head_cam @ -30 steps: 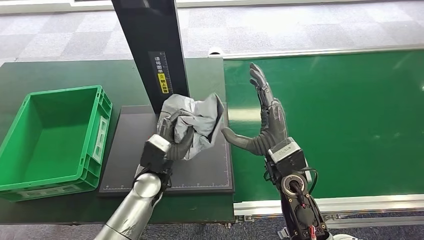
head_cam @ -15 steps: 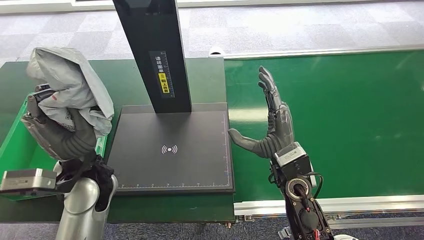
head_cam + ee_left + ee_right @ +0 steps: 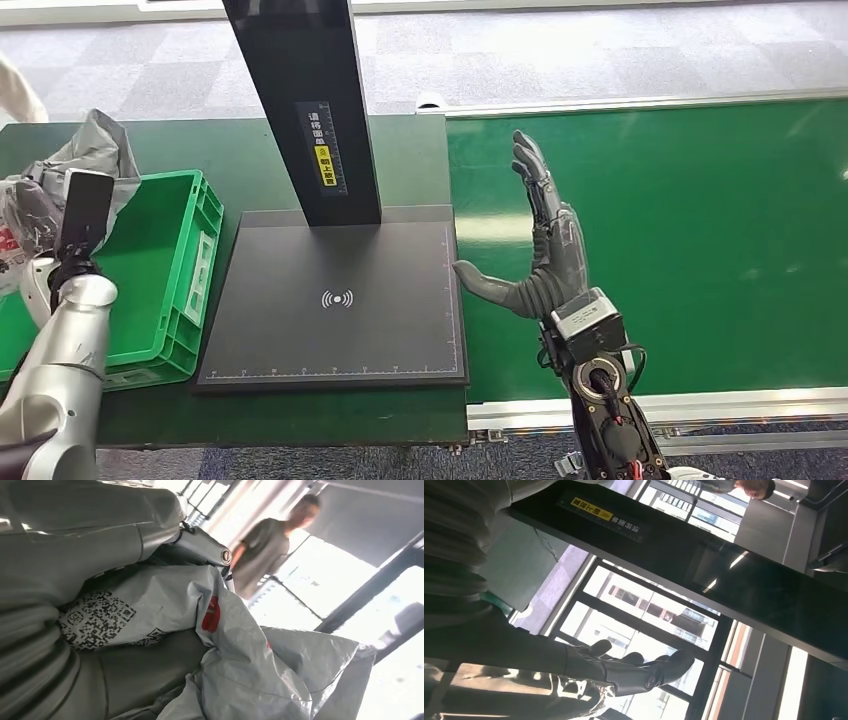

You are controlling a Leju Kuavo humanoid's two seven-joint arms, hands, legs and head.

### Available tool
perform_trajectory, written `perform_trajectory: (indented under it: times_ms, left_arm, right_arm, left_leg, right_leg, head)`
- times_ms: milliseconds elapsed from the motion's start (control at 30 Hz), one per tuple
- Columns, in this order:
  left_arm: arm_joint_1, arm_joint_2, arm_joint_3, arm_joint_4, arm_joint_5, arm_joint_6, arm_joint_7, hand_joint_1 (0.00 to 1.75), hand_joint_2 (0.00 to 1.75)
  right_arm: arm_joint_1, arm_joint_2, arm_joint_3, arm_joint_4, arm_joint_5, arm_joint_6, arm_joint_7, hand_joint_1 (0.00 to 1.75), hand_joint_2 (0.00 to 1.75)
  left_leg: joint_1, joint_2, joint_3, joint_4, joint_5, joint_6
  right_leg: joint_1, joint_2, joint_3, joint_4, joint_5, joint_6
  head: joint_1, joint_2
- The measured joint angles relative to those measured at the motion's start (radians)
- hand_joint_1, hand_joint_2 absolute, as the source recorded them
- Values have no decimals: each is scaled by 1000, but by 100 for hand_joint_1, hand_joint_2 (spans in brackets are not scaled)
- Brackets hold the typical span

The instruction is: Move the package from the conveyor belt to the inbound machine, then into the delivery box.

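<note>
My left hand (image 3: 35,215) grips the crumpled grey plastic package (image 3: 95,150) at the far left, above the left rim of the green delivery box (image 3: 180,260). In the left wrist view the package (image 3: 235,650) shows a QR label and a red mark, pressed against my hand (image 3: 60,595). The black inbound machine plate (image 3: 340,300) with its upright post (image 3: 300,100) lies bare. My right hand (image 3: 540,250) stands open and upright, fingers spread, over the green conveyor belt (image 3: 680,230) just right of the plate. The right wrist view shows its dark fingers (image 3: 644,672) empty.
A dark green table (image 3: 230,150) carries the box and the plate. The conveyor's metal rail (image 3: 700,405) runs along the near edge. A person (image 3: 265,555) stands beyond the table; a pale trouser leg shows at the far left.
My left arm has swung further left with the package, from beside the plate to over the box's left side. The right hand has barely moved.
</note>
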Motion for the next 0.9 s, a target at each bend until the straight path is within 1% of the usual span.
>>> perform_trajectory:
  times_ms: [33, 67, 133, 300, 433, 500, 600, 667, 767, 800, 833, 900]
  left_arm:
    - [-9, 8, -3, 34, -22, -1, 27, 40, 175]
    - [-19, 15, -5, 65, -28, -13, 44, 2, 175]
    - [-34, 26, -2, 116, -7, -60, 45, 0, 175]
    - [-53, 29, 27, 174, 86, -191, -16, 0, 175]
    - [-68, 23, 61, 185, 176, -323, -84, 0, 175]
    - [-74, 19, 75, 183, 214, -371, -115, 0, 175]
    - [-78, 9, 90, 172, 258, -422, -138, 0, 175]
    - [-78, 0, 99, 158, 310, -477, -148, 0, 175]
    - [-63, -19, 111, 103, 454, -623, -156, 0, 44]
    - [-51, -28, 111, 73, 500, -661, -156, 0, 44]
    - [-33, -38, 107, 33, 535, -682, -157, 0, 87]
    - [18, -58, 89, -64, 569, -679, -165, 0, 175]
  right_arm:
    - [-1, 0, 2, 0, -2, 0, 0, 0, 175]
    - [-2, 0, 4, 0, -4, 0, 0, 0, 175]
    - [-3, 0, 7, 0, -6, 0, 0, 0, 175]
    - [-4, 0, 11, 1, -9, 0, 0, 0, 175]
    - [-8, 1, 11, 1, -14, 0, 2, 0, 175]
    - [-12, 1, 11, 2, -16, 0, 3, 0, 175]
    - [-14, 1, 11, 4, -17, 0, 4, 0, 175]
    - [-15, 1, 11, 6, -18, 0, 6, 0, 175]
    - [-17, 1, 11, 10, -19, -1, 12, 0, 175]
    - [-18, 0, 11, 12, -20, -1, 13, 0, 175]
    - [-19, 0, 11, 14, -20, -2, 14, 0, 175]
    - [-19, -1, 9, 19, -20, -5, 15, 0, 175]
  left_leg:
    - [0, 0, 0, 0, 0, 0]
    - [0, 0, 0, 0, 0, 0]
    - [0, 0, 0, 0, 0, 0]
    - [0, 0, 0, 0, 0, 0]
    - [0, 0, -1, 0, 0, 0]
    - [0, 0, -1, 0, 0, 0]
    - [0, 0, 0, 0, 0, 0]
    - [0, 0, -1, 0, 0, 0]
    - [0, 0, -1, 0, 0, 0]
    - [0, 0, -1, 0, 0, 0]
    - [0, 0, -1, 0, 0, 0]
    - [0, 1, -1, 0, 0, 0]
  right_leg:
    - [0, 0, 0, 0, 0, 0]
    - [0, 0, 0, 0, 0, 0]
    - [0, 0, -1, 0, 0, 0]
    - [0, 0, -1, 0, 0, 0]
    - [0, 0, -1, 0, 0, 0]
    - [0, 0, -1, 0, 0, 0]
    - [0, 0, -1, 0, 0, 0]
    - [0, 0, -1, 0, 0, 0]
    - [0, 0, -1, 0, 0, 0]
    - [0, 0, -1, 0, 0, 0]
    - [0, 0, -1, 0, 0, 0]
    - [0, 0, -1, 0, 0, 0]
  head:
    - [0, 0]
    - [0, 0]
    - [0, 0]
    - [0, 0]
    - [0, 0]
    - [0, 0]
    - [0, 0]
    - [0, 0]
    - [0, 0]
    - [0, 0]
    - [0, 0]
    - [0, 0]
